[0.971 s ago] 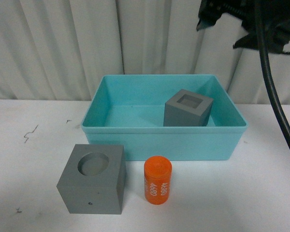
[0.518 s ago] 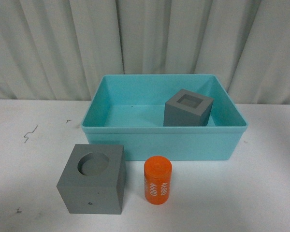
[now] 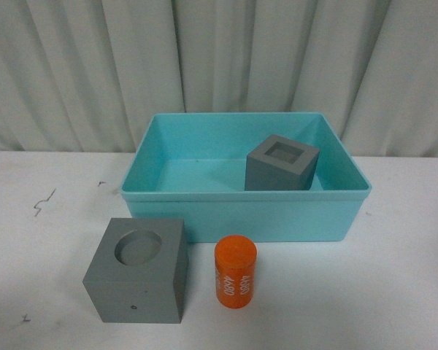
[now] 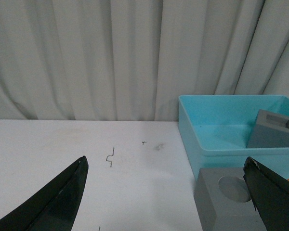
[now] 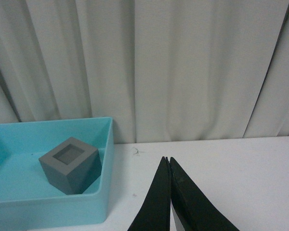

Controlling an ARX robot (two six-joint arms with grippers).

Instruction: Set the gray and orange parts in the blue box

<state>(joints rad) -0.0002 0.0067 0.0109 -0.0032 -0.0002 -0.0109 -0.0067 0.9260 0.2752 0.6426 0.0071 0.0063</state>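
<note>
- Front view: the round-recess gray cube (image 3: 137, 270) and the upright orange cylinder (image 3: 235, 271) stand on the bench (image 3: 394, 292) just before the blue box (image 3: 244, 193), near each other but apart. The square-recess gray cube (image 3: 281, 165) already sits inside the box.
- Left wrist view: the round-recess cube lies just ahead of the left claw (image 4: 166, 161), by one finger rather than between them, so I judge this arm the nearer.
- Left claw gapes wide and empty; right claw (image 5: 168, 161) is pinched closed on nothing, outside the box.
</note>
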